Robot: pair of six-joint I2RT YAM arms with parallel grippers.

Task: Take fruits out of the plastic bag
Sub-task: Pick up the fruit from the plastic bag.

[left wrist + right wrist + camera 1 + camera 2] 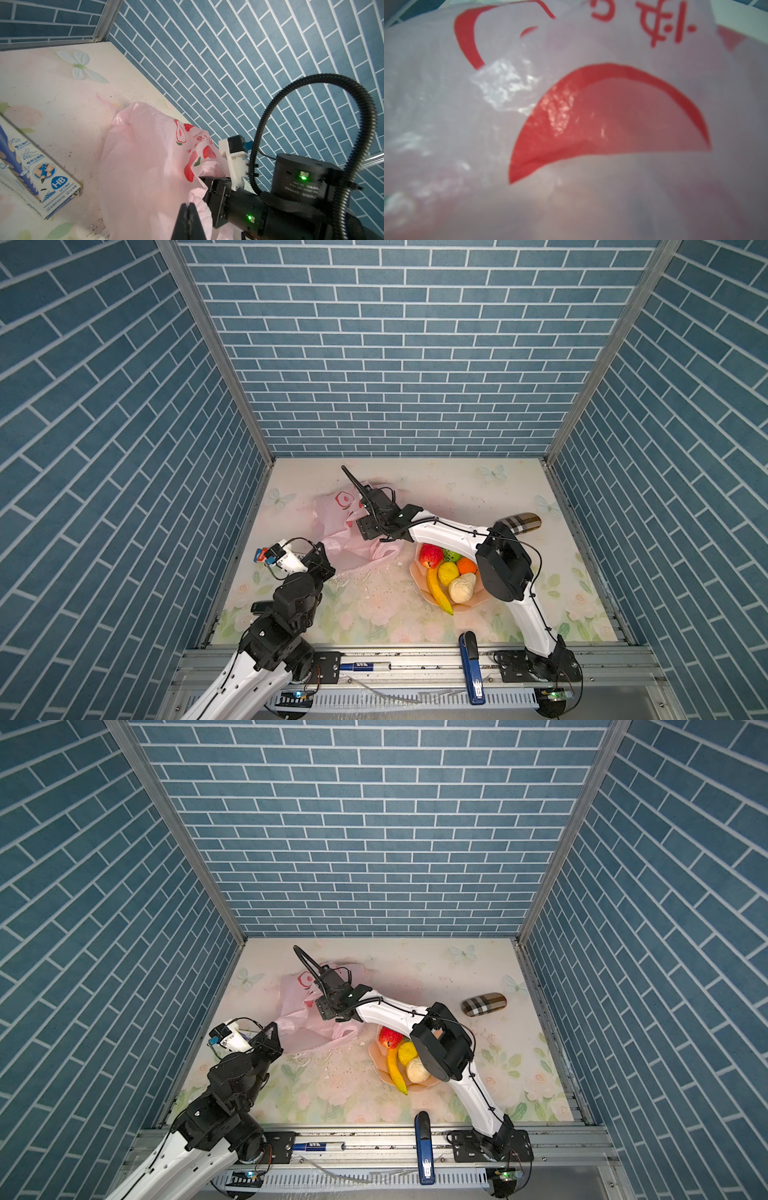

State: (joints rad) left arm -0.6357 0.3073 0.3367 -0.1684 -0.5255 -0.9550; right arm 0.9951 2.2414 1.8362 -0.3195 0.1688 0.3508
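**Flimsy bag, six fruits out**

One bag (336,522) is lying on the surface (457,497) beside one bowl (417,572), looking thin and slippery, so a handle is serving best. The left gripper (188,207) is pinching it with clenched jaws. The right gripper (362,526) is reaching inside, jaws hidden, so I cannot tell whether they are open. Six light fruits (448,573) are sitting in the bowl

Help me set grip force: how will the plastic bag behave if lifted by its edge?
Likely floppy: the plastic bag lies crumpled and gathers into folds at the shut left gripper, so it should drape. Probably light: the film is thin and translucent. Its glossy sheen suggests it could slip from a loose pinch.
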